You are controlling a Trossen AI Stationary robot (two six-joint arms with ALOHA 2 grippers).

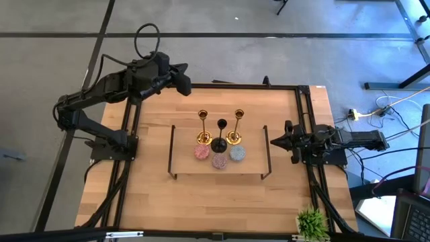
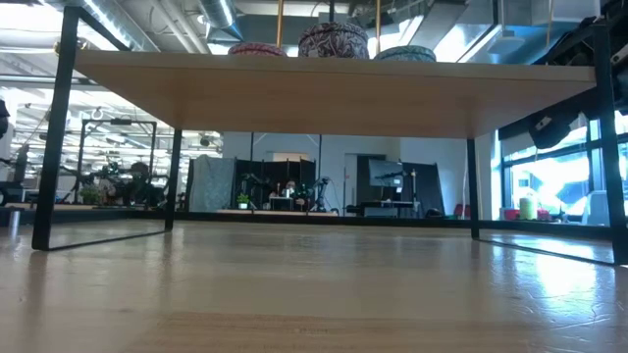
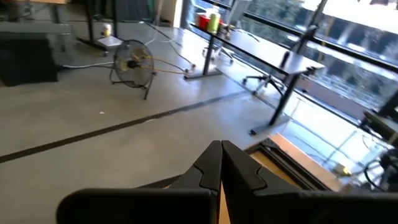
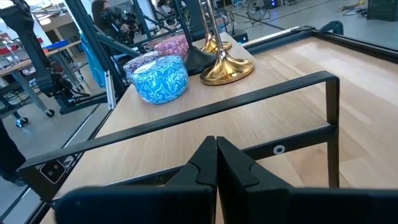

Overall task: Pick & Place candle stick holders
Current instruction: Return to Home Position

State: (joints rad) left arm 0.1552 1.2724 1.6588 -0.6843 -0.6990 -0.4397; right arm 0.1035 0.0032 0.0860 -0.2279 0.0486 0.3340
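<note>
Six pieces placed: all the candle stick holders stand on the shelf (image 1: pixel 252 167), and neither hand grips one.
Plant: small green plant (image 1: pixel 312 222) at the near right corner of the worktop (image 1: pixel 201 208), well apart from everything. I see no danger there.
Front row: pink round (image 1: pixel 201 152), mauve round (image 1: pixel 219 160) and pale blue round (image 1: pixel 236 153) sit squat and close together. I'd judge them hard to tip, though a jolt could slide them.
Back row: one gold stem (image 1: pixel 203 126), the black stem (image 1: pixel 220 134) and the other gold stem (image 1: pixel 236 126) stand upright just behind the rounds. They are slim on small feet, so they would likely go first, one taking its neighbour down.
Shelf: raised on thin black legs, so anything knocked off would drop to the worktop.
Right hand (image 1: pixel 272 140): closed on nothing, just beside the shelf's right end rail with its tips aimed at it. This is the main risk. A forward or sideways swing while folding away could clip the rail and shake the whole shelf.
Left hand (image 3: pixel 221 149): closed on nothing, up at the far left edge and well apart from the shelf. Little risk unless it sweeps low across.
</note>
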